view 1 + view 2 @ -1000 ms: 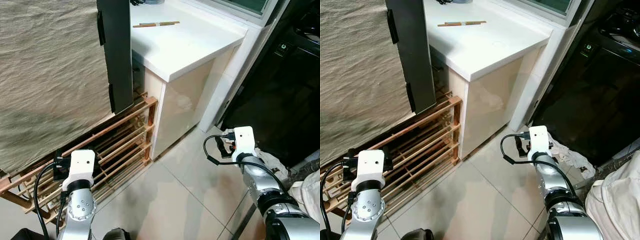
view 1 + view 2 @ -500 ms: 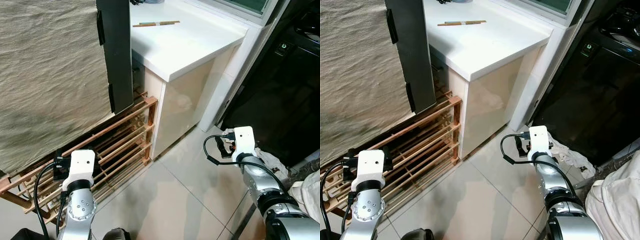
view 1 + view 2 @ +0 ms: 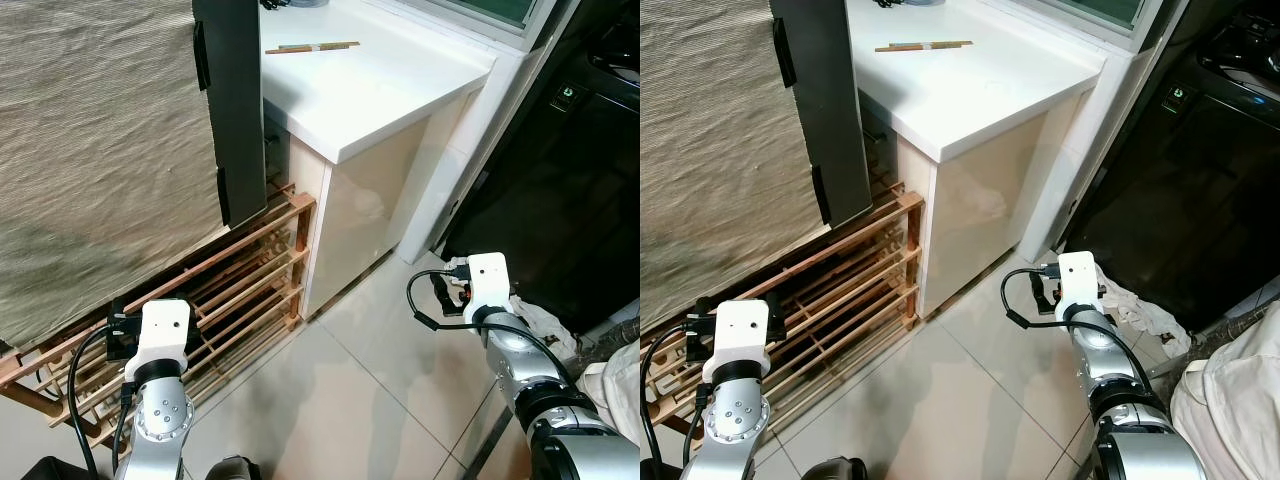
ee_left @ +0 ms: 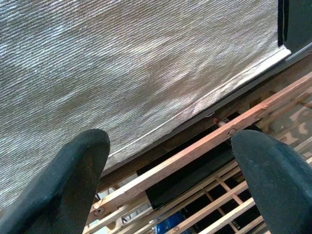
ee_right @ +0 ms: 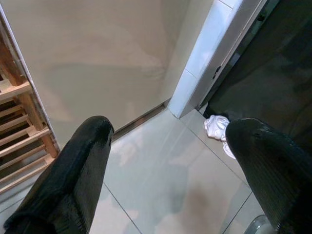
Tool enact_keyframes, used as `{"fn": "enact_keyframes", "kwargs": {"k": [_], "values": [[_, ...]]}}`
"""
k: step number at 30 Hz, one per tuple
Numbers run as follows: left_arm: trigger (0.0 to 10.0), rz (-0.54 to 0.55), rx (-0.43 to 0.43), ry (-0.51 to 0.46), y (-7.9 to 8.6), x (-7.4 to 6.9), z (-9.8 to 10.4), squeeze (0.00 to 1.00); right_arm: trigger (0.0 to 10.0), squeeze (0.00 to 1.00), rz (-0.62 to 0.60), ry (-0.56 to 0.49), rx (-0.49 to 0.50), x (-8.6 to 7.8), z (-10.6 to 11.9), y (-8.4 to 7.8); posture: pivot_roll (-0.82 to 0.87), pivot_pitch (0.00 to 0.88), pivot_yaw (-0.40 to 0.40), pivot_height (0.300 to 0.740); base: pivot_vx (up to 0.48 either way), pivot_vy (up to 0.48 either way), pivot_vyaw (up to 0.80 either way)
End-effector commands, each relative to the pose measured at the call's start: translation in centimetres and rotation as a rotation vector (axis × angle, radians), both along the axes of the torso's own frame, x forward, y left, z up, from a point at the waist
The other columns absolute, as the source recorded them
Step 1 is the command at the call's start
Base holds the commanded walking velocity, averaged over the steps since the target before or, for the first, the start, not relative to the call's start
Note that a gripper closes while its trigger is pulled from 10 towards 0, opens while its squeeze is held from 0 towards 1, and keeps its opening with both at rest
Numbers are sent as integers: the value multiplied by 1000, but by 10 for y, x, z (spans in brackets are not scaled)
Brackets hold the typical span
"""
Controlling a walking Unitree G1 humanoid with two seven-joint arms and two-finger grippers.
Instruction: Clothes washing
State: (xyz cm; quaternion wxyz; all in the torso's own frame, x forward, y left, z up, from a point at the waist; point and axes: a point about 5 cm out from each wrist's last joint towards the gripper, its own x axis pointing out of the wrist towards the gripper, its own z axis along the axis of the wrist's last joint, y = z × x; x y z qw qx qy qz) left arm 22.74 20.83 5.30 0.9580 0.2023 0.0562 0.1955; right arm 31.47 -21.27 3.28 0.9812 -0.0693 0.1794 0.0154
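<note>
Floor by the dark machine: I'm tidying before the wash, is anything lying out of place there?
Yes. A crumpled white cloth lies loose on the tiles at the foot of the dark machine, just past the right gripper's wrist.

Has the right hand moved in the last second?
No. In the left eye view the right hand sits at the same spot below the white counter's corner, beside the crumpled white cloth on the floor, as before.

No text, label, brand, number or sign can be read anywhere. Beyond the left gripper [image 4: 170, 190], a dark item in the wooden rack [image 4: 214, 141] carries a few pale marks, too small and blurred to make out.
</note>
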Motion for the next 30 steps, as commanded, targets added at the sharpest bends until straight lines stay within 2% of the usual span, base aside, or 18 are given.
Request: {"fn": "enact_keyframes", "kwargs": {"k": [1,10,14,21,26,30], "values": [[10000,-115,0,0,-7,36,5,0,10000,0,21,-50,67,12,15,7,-81,19,-56,740,0,0,0],[10000,-128,-1,-25,-8,37,9,0,10000,0,26,-58,60,12,16,6,-85,18,-59,740,0,0,0],[10000,-109,-63,-41,-9,35,9,0,10000,0,15,-55,80,12,15,7,-82,17,-59,740,0,0,0],[10000,-115,-75,-70,-12,35,14,0,10000,0,19,-57,92,12,15,10,-72,8,-57,740,0,0,0],[10000,-96,-148,-93,-11,35,16,0,10000,0,9,-60,130,13,16,10,-70,3,-57,740,0,0,0],[10000,-94,-158,-96,-10,35,16,0,10000,0,15,-66,128,13,16,11,-71,1,-56,740,0,0,0]]}}
